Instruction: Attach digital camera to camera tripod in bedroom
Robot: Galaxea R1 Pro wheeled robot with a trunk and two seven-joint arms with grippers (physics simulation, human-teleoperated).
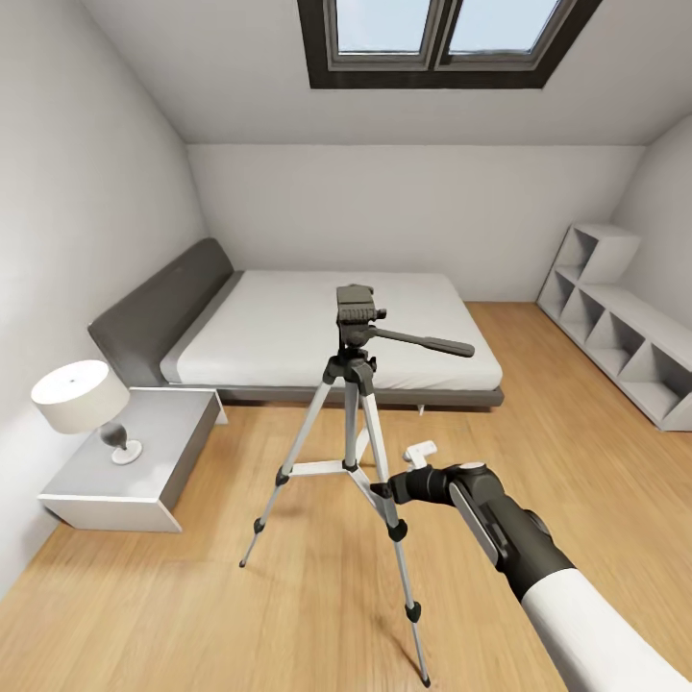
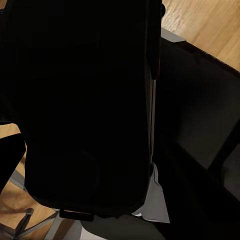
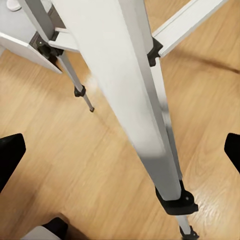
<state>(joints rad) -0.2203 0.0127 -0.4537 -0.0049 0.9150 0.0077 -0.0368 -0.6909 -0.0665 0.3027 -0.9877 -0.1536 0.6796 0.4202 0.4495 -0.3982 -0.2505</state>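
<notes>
Just 1 camera tripod [image 1: 354,423], 3 legs, right tool [image 1: 384,490] beside.

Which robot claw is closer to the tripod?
The right claw. It is right at a silver leg of the tripod, its fingers either side. The left wrist view is dark, so the left claw's spot is unclear.

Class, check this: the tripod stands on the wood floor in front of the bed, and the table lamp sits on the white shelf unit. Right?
Not quite. In the head view the table lamp sits on the grey nightstand beside the bed, not on the shelf unit. The tripod does stand on the wood floor.
</notes>
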